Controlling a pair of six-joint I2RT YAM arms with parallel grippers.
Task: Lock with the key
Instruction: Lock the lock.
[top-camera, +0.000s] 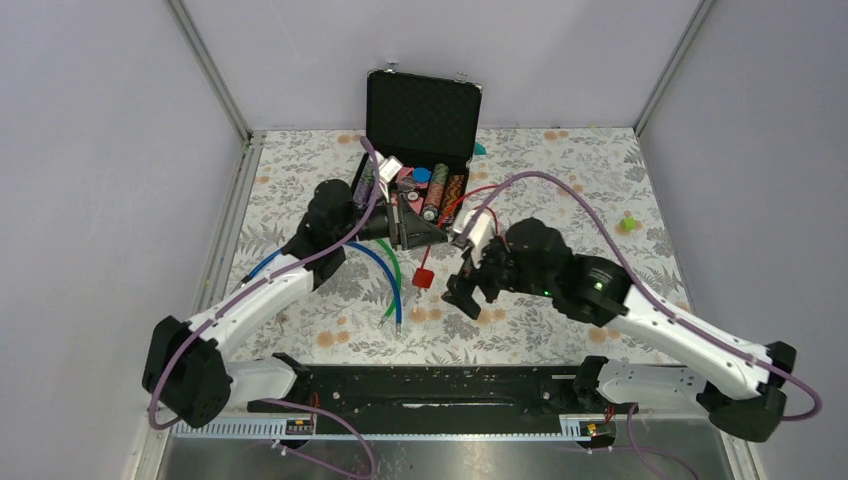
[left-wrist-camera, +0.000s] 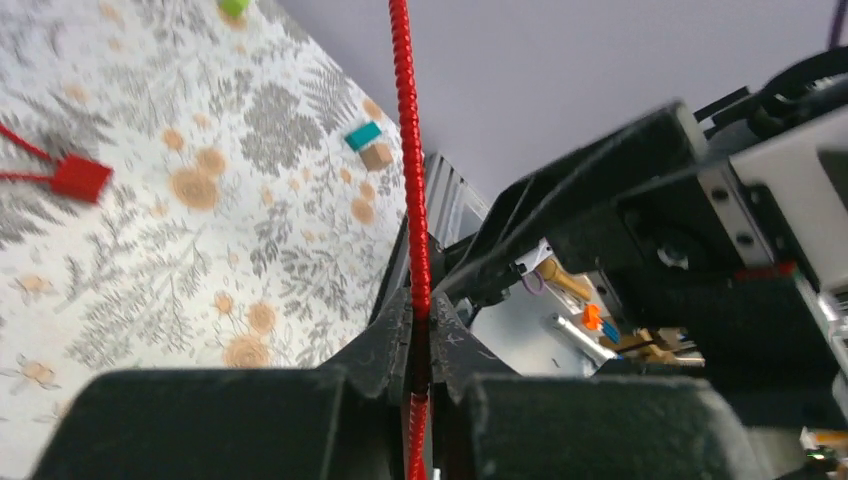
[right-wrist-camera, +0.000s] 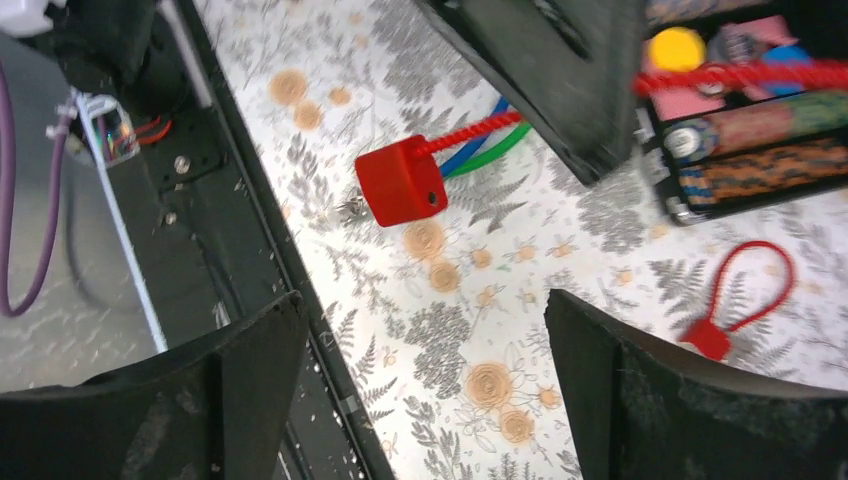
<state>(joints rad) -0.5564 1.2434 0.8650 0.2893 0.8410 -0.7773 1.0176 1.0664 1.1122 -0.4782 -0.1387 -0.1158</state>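
Pinching the red cable (left-wrist-camera: 408, 150) tightly in the left gripper (left-wrist-camera: 418, 340), probably for keeping it steady; hovering the right gripper (right-wrist-camera: 425, 340), fingers spread wide, beside the red lock block (right-wrist-camera: 400, 185) hanging in the air from the cable.

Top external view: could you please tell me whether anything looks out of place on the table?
Yes: the case stands open, and a red cable runs past its front to a red lock block hanging in the air. The left gripper is shut on that cable; the right gripper is open.
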